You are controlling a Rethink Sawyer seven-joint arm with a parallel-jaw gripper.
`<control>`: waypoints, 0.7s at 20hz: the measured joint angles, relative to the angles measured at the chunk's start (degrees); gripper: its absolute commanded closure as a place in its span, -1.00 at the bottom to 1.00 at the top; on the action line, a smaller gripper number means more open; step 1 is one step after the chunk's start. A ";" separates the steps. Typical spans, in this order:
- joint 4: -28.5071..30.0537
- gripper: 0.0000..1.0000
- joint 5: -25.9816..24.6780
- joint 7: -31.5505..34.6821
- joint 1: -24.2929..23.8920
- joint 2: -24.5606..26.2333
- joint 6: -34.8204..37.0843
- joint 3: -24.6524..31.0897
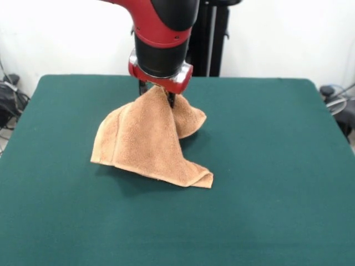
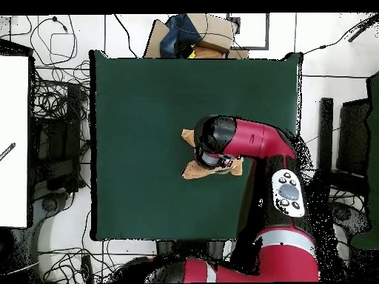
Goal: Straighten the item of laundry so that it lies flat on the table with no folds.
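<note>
Hiding under arm overhead: towel point(image 2: 194, 171) mostly.

Setting: robotics lab. Evidence: my red and black arm point(image 2: 259, 140) over a green felt-covered table point(image 1: 277, 166); plain white wall point(image 1: 288, 39); tangled cables point(image 2: 52, 103) on the white floor; black equipment stands point(image 1: 213, 39) behind me.

towel point(image 1: 148, 138) mid-table point(image 1: 266, 166) | peak under tool point(image 1: 158, 93) | lower edge on table
</note>
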 measured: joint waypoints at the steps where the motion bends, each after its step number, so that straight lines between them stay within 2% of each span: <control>1: 0.01 -1.00 0.00 0.00 0.05 0.01 0.00 0.00; 14: 0.22 -1.00 0.11 0.00 0.22 -1.24 -2.68 0.01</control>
